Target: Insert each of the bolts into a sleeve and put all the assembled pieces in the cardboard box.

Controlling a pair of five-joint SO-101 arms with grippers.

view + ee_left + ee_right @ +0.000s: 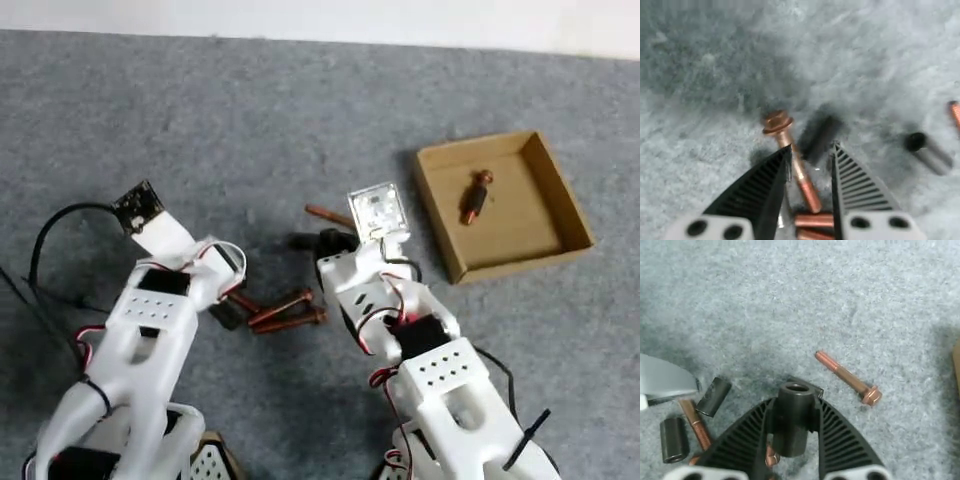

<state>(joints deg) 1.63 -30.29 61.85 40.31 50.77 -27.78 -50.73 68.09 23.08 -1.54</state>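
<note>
Count first. One assembled piece, a bolt already in its sleeve, lies inside the cardboard box, which sits far right on the bench.

Loose bolts: I get four.
- A lone bolt lies just on the far side of the right arm.
- A pair of bolts lies side by side between the two arms.
- A fourth bolt sits between the fingers of the left gripper. Those fingers are spread, one on each side of the shank, not squeezing it.

Sleeves outside the box: four, all black.
- The right gripper has its fingers clamped on a pinched sleeve, with one open end sticking out past the fingertips. That's around the middle of the bench, left of the box.
- A spare sleeve lies on its side just beside the fourth bolt.
- A second spare sleeve lies close to that one, over by the left arm.
- A third spare sleeve lies by the right gripper.

The bench is covered in grey, fuzzy, carpet-like stuff. A pale strip runs along its far edge, and I can't tell if it's wall or floor. A black cable loops out from the left arm at the left edge.
</note>
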